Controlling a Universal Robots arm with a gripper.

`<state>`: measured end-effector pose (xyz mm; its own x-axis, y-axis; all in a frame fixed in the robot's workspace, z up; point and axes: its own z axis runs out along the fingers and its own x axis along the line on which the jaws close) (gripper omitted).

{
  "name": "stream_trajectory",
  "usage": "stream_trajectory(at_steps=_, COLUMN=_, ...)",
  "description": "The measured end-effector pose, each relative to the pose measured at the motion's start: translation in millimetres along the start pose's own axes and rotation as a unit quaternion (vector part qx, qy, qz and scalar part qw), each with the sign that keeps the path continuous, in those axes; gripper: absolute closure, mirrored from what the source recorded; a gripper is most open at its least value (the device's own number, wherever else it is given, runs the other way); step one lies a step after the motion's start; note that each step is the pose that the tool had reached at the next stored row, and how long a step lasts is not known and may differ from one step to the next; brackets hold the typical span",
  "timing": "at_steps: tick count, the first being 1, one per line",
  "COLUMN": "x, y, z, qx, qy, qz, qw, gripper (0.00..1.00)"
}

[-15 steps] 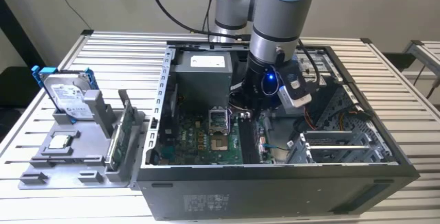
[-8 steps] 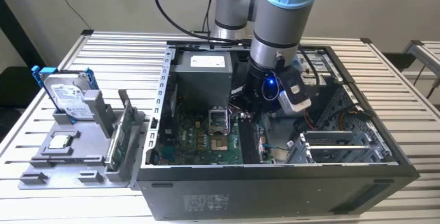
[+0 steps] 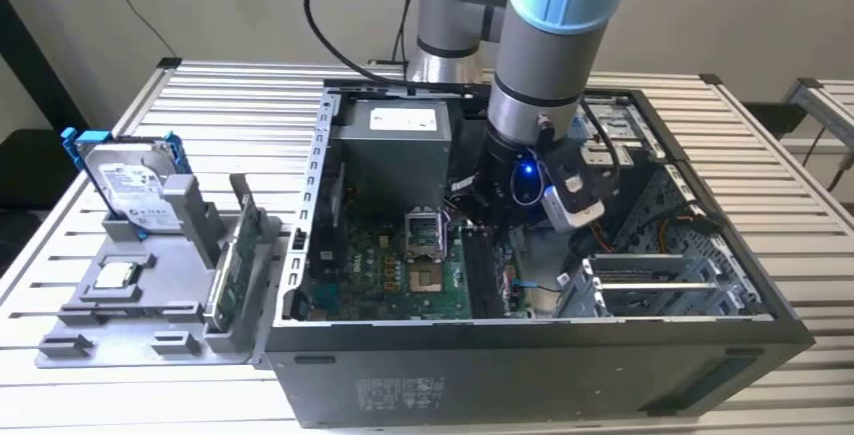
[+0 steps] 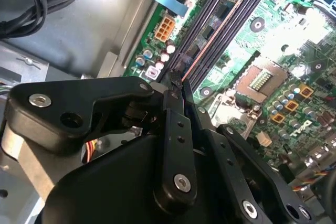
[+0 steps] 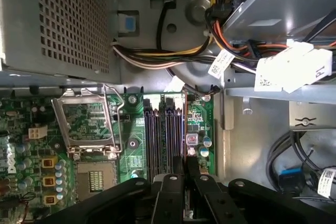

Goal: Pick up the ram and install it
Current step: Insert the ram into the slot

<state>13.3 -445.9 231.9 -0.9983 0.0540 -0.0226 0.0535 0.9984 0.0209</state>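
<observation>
Gripper (image 5: 185, 163) is down inside the PC case (image 3: 534, 375). Its fingers are drawn together on a thin edge-on strip, which I read as the ram (image 5: 185, 129). So the pincer is clamped on the ram, not apart.

In the first wrist view the ram stands on edge along the outermost of the memory slots (image 5: 157, 135), on the side away from the CPU socket (image 5: 95, 178). I can't tell whether it's fully seated or just resting in the slot mouth, and the latch ends aren't clear.

To do this step well:
- Keep the stick parallel to the slot, with no yaw.
- Press straight down and evenly, since a tilted stick would likely bind at one end.
- The grip sits near the middle of the stick, so expect even push and watch both ends.

Around it:
- Small capacitors (image 5: 206, 142) stand just beside the slot on the outer side, close to the fingers.
- The CPU socket is open with its load plate up, near but across the slots.
- Further back, the power supply (image 5: 52, 19) and cable bundle (image 5: 173, 53) hang past the slots' far end, apart from the ram.
- White connectors (image 5: 294, 66) are well off to the side.

Outside the case, on the exterior view's left, a fixture tray (image 3: 120, 325) carries the hard drive (image 3: 134, 190) and a green circuit board (image 3: 230, 275) on edge. Neither is in the way.
</observation>
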Motion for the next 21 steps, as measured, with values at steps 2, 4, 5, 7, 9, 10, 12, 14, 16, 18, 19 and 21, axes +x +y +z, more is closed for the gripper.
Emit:
stream_trajectory(at_steps=2, x=-0.1, y=-0.1, z=0.1, qx=0.0003, qy=0.0, qz=0.0, qw=1.0, gripper=0.86)
stream_trajectory(at_steps=4, x=-0.1, y=-0.1, z=0.1, qx=0.0008, qy=0.0, qz=0.0, qw=1.0, gripper=0.86)
stream_trajectory(at_steps=5, x=-0.1, y=-0.2, z=0.2, qx=0.0007, qy=0.0, qz=0.0, qw=1.0, gripper=0.86)
stream_trajectory(at_steps=7, x=-0.3, y=-2.5, z=0.3, qx=0.0007, qy=-0.0001, qz=0.0, qw=1.0, gripper=0.86)
stream_trajectory(at_steps=9, x=-0.4, y=-5.9, z=0.2, qx=0.0008, qy=0.0, qz=0.0, qw=1.0, gripper=0.86)
stream_trajectory(at_steps=10, x=-0.5, y=-7.2, z=0.1, qx=0.0008, qy=0.0, qz=-0.001, qw=1.0, gripper=0.86)
stream_trajectory(at_steps=12, x=-0.7, y=-10.6, z=0.1, qx=0.0007, qy=0.0, qz=-0.001, qw=1.0, gripper=0.86)
stream_trajectory(at_steps=14, x=-0.9, y=-15.0, z=0.1, qx=0.0007, qy=0.0, qz=-0.002, qw=1.0, gripper=0.86)
stream_trajectory(at_steps=16, x=-1.0, y=-18.5, z=0.5, qx=0.0006, qy=0.0, qz=-0.002, qw=1.0, gripper=0.86)
stream_trajectory(at_steps=18, x=-0.7, y=-18.7, z=0.5, qx=0.0007, qy=0.0, qz=-0.004, qw=1.0, gripper=0.86)
stream_trajectory(at_steps=19, x=-0.5, y=-18.7, z=1.0, qx=0.0005, qy=0.0001, qz=-0.007, qw=1.0, gripper=0.86)
stream_trajectory(at_steps=21, x=-0.2, y=-18.8, z=1.7, qx=0.0005, qy=0.0002, qz=-0.014, qw=0.9999, gripper=0.86)
